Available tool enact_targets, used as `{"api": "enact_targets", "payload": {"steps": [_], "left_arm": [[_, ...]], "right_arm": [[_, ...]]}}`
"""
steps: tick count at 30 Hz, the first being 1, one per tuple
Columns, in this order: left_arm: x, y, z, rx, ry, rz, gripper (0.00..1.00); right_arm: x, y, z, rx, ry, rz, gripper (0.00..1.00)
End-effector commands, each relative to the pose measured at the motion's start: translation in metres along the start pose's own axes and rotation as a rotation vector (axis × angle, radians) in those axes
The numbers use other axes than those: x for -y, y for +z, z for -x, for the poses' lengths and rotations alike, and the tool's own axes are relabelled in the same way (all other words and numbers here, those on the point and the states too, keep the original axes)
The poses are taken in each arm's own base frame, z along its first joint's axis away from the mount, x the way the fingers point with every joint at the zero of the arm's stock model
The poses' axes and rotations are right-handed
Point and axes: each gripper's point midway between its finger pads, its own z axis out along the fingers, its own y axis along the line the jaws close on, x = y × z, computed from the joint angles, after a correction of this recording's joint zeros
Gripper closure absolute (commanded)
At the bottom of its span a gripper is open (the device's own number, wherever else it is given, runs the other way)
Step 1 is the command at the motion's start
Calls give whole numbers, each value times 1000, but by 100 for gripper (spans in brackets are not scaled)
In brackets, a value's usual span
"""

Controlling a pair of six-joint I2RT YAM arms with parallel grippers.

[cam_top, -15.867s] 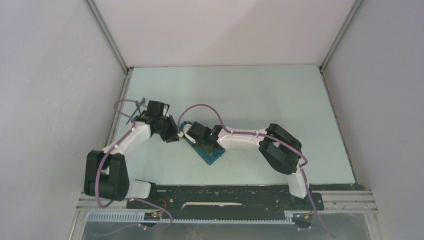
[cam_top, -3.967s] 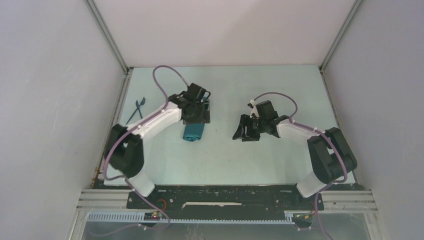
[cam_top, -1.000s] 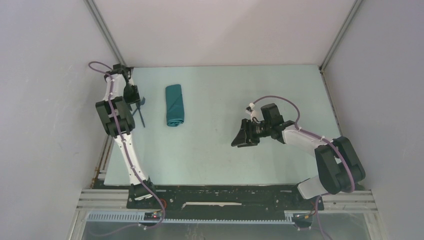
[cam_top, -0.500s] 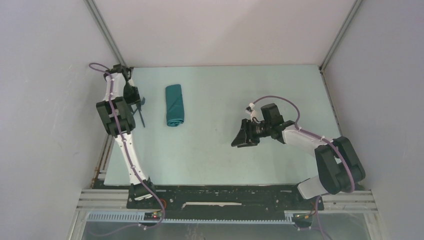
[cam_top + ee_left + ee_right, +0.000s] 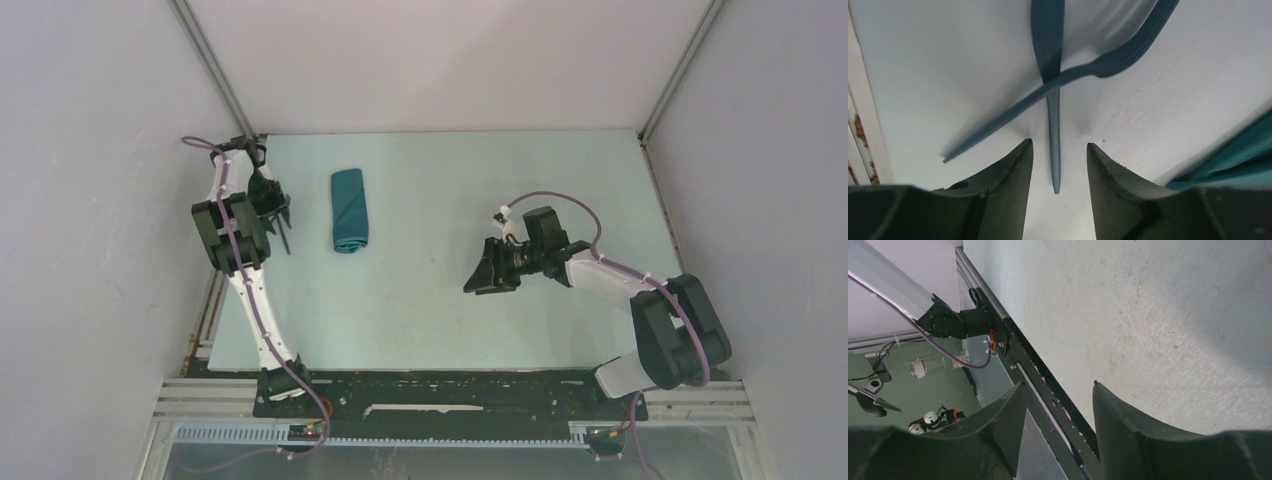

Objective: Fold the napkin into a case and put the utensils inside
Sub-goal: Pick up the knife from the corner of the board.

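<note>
The case (image 5: 349, 210) lies just right of the left claw (image 5: 1055, 152).

Case (image 5: 349, 210): teal cloth folded into a narrow oblong bundle, lying flat on the far left part of the table (image 5: 520, 180). Its long axis runs near-to-far and a diagonal fold line crosses its top. Utensils (image 5: 286, 240): two, dark blue, lying crossed just left of the case, apart from it. Fork (image 5: 1130, 45): ribbed head one way, thin handle slanting off the other. Second utensil (image 5: 1048, 35): broad at one end, tapering to a slim handle tip; type unclear. Which lies on top unclear.
</note>
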Motion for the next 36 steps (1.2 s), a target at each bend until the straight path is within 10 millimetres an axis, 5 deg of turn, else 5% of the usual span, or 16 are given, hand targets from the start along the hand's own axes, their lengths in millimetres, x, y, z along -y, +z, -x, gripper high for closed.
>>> {"api": "enact_targets", "payload": {"steps": [1, 9, 11, 14, 22, 30, 36], "left_arm": [[12, -37, 8, 106, -54, 10, 50], [21, 2, -44, -66, -75, 94, 64], [19, 8, -52, -85, -93, 113, 76], [19, 7, -61, -71, -99, 126, 90], [37, 5, -115, -104, -56, 88, 100], [61, -34, -205, -10, -41, -37, 100], [126, -74, -270, 246, 97, -368, 100]], "right_arm": [[-11, -8, 7, 29, -43, 24, 41], [-16, -12, 6, 35, -60, 28, 41], [-18, -13, 7, 41, -67, 26, 42], [-20, -14, 6, 44, -75, 23, 41], [-30, -14, 1, 46, -120, 17, 41], [-37, 2, -7, 13, -126, 31, 38], [-68, 30, -1, -19, -92, 149, 33]]}}
